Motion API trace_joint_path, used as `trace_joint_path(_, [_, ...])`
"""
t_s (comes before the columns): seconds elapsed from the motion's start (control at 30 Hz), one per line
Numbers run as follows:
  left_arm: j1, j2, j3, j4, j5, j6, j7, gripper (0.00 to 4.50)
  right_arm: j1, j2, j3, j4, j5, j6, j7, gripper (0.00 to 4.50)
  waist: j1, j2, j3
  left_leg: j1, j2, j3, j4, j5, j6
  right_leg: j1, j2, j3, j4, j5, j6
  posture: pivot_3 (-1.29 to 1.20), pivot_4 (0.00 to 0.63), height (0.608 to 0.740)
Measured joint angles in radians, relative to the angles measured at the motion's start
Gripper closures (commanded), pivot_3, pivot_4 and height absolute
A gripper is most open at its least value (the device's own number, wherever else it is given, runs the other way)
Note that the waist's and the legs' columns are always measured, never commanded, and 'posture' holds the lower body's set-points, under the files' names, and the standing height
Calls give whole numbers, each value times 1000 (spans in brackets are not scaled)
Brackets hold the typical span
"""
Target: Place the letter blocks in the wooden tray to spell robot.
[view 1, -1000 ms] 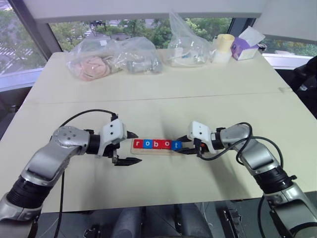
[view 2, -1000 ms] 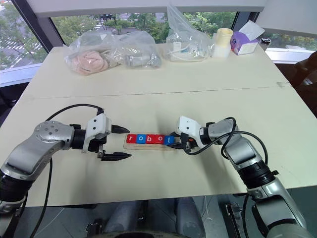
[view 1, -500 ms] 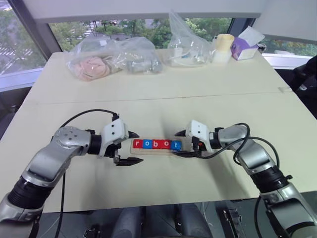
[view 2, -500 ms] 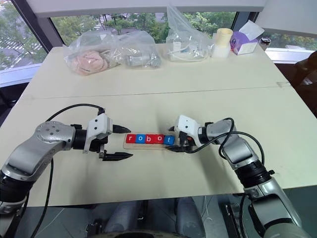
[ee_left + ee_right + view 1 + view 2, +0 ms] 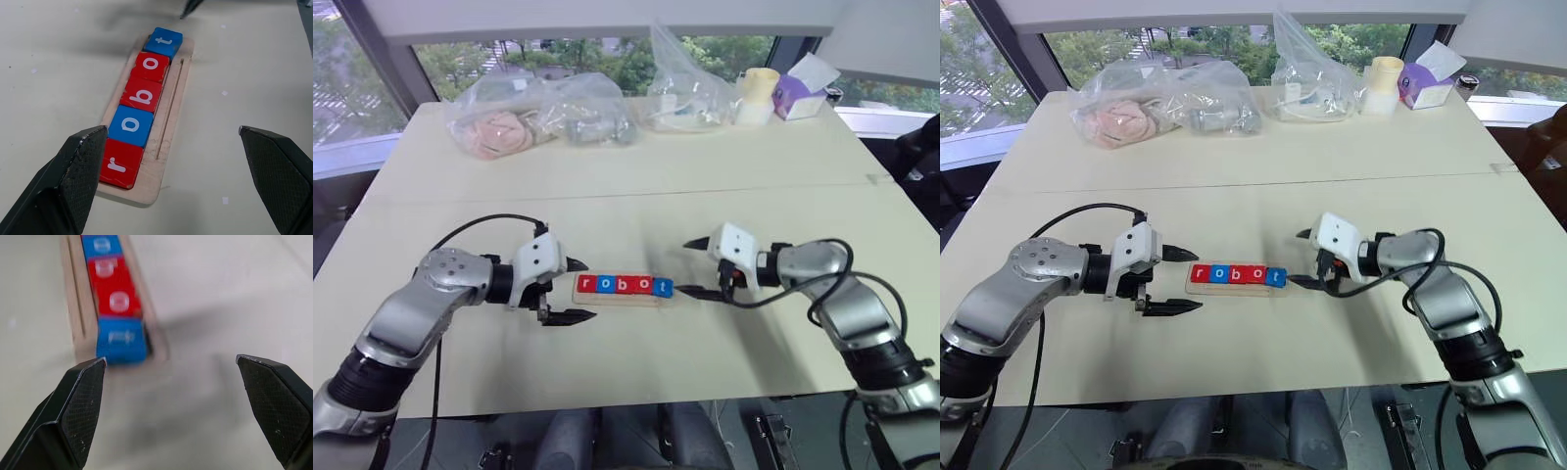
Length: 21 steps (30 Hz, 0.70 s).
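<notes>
Five letter blocks (image 5: 624,285) sit in the wooden tray (image 5: 170,128) at table centre spelling robot, but the t block still needs straightening; left gripper (image 5: 573,290) at nine o'clock and right gripper (image 5: 697,267) at three o'clock gape wide, empty.

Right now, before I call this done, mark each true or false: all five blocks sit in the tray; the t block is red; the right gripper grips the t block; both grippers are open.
1. All five letter blocks sit in the wooden tray: true, reading r-o-b-o-t.
2. The t block is red: false, blue.
3. The right gripper grips the t block: false, it is clear of it.
4. Both grippers are open: true, left gripper too.
</notes>
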Motion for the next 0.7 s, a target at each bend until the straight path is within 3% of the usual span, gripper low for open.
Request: trace_joint_path(0.7, [7, -12, 0, -17, 0, 5, -4, 0, -52, 86, 34, 112, -70, -80, -88, 128, 4, 0, 0, 0, 0, 0, 1, 0, 0, 1, 1, 0, 0, 0, 0, 0, 150, 740])
